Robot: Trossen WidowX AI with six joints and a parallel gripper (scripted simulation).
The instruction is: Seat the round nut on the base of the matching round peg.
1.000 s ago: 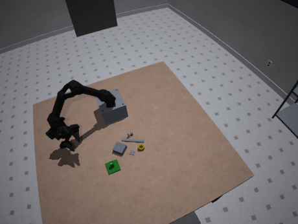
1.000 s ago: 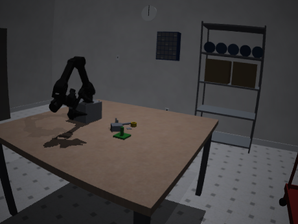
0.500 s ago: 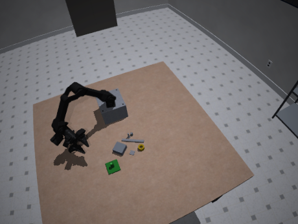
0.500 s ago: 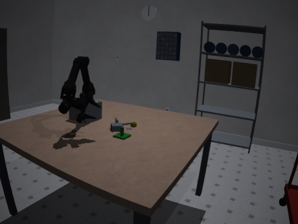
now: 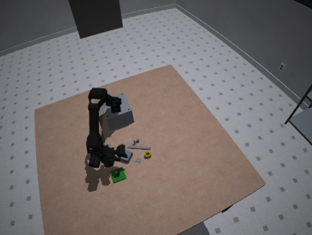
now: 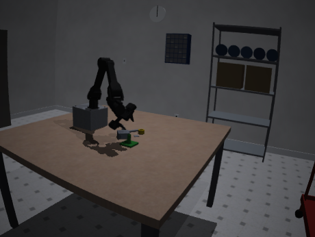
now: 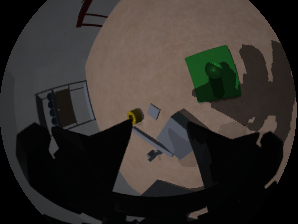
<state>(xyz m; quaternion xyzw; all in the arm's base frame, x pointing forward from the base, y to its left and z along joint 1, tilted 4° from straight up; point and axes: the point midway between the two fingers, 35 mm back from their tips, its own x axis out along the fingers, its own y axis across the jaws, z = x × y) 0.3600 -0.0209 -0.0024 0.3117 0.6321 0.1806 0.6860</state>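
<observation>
The round nut [image 5: 147, 155] [image 6: 141, 131] [image 7: 135, 116] is yellow and lies flat on the brown table, apart from everything else. A green base with an upright green peg [image 5: 118, 175] [image 6: 129, 140] [image 7: 213, 76] stands a little to the nut's front left. My gripper [image 5: 123, 153] [image 6: 114, 124] [image 7: 160, 124] is open and holds nothing. It hangs low over a grey block [image 5: 129, 156] [image 6: 122, 134] [image 7: 178, 141], left of the nut and not touching it.
A thin grey bar [image 5: 140, 147], a small grey square [image 5: 138, 159] [image 7: 154, 111] and a tiny grey part [image 5: 136, 140] [image 7: 153, 156] lie around the nut. The arm's grey pedestal box [image 5: 119, 115] [image 6: 90, 117] stands behind. A shelf rack [image 6: 244, 92] stands off the table.
</observation>
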